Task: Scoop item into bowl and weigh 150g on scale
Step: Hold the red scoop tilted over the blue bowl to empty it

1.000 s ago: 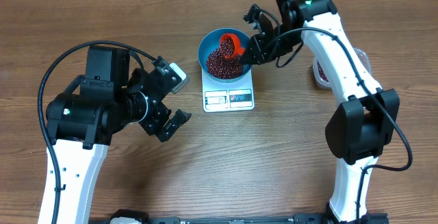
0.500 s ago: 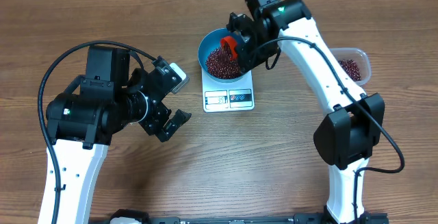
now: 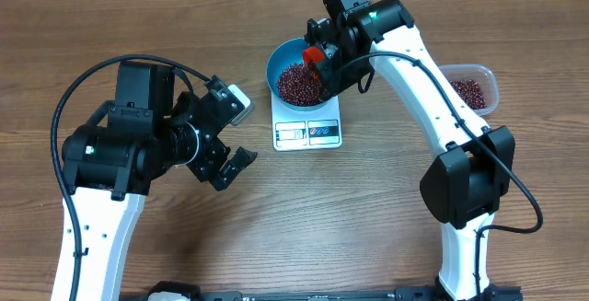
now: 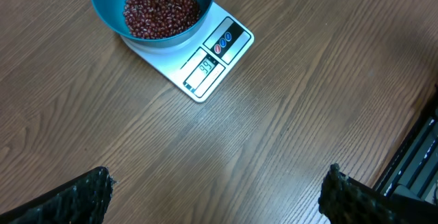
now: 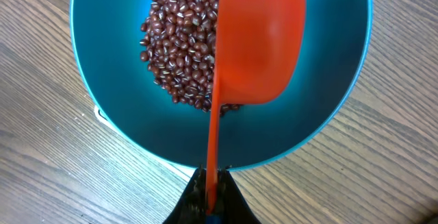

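– Beans first: where do they lie?

– Most sit as a loose red-brown heap inside the blue bowl, piled toward the side away from the right wrist camera. A smaller lot shows in the clear tub at the far right of the desk, well apart from the bowl.

– And the bowl itself?

– It stands on the white scale, covering the far part of the platform. The display strip and the label panels stay uncovered on the near edge.

– What is the right hand doing?

– Its fingers are pressed together on the thin handle of an orange-red scoop. The scoop hangs over the bowl, turned on its edge, with the outside of its cup facing the wrist camera. I cannot tell whether anything is inside it.

– The left hand?

– Spread wide and holding nothing. It hovers above bare desk to the left of the scale, touching neither scale nor bowl. Its wrist camera looks across at both.
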Controlling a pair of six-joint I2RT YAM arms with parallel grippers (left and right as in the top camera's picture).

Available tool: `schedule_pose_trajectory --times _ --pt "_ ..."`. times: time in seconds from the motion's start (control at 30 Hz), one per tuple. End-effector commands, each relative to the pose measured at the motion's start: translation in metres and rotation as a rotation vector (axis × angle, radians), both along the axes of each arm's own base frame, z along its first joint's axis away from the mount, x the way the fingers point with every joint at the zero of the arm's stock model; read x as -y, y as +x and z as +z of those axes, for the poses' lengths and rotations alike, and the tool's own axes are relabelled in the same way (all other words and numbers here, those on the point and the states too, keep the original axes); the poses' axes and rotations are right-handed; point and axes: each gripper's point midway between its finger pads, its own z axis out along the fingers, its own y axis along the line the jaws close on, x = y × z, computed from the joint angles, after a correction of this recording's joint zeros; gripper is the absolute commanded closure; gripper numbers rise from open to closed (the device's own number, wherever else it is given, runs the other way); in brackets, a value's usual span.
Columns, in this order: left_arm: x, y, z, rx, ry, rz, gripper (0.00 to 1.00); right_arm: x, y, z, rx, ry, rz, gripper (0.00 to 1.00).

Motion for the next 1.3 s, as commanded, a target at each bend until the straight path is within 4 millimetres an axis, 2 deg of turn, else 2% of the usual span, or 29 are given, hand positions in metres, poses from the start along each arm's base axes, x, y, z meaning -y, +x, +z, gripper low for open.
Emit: schedule_pose_trajectory --times 0.0,0.2,0.57,1.0,1.27 --pt "0.001 0.001 0.005 0.021 -0.006 -0.021 0.0 0.002 0.009 0.009 0.046 -0.013 -0.005 0.96" --pt "0.001 0.001 0.005 0.021 -0.006 -0.021 0.0 0.005 0.015 0.013 0.08 -0.031 -0.013 0.96" --pt "0.002 0.001 0.005 0.02 -0.007 -0.021 0.0 0.012 0.022 0.032 0.168 -0.062 0.005 0.96" --pt "0.001 0.001 0.005 0.02 -0.007 -0.021 0.0 0.01 0.026 0.06 0.285 -0.096 0.044 0.96" --pt "0.001 0.001 0.005 0.02 -0.007 -0.021 0.0 0.001 0.021 0.08 0.356 -0.116 0.081 0.96"
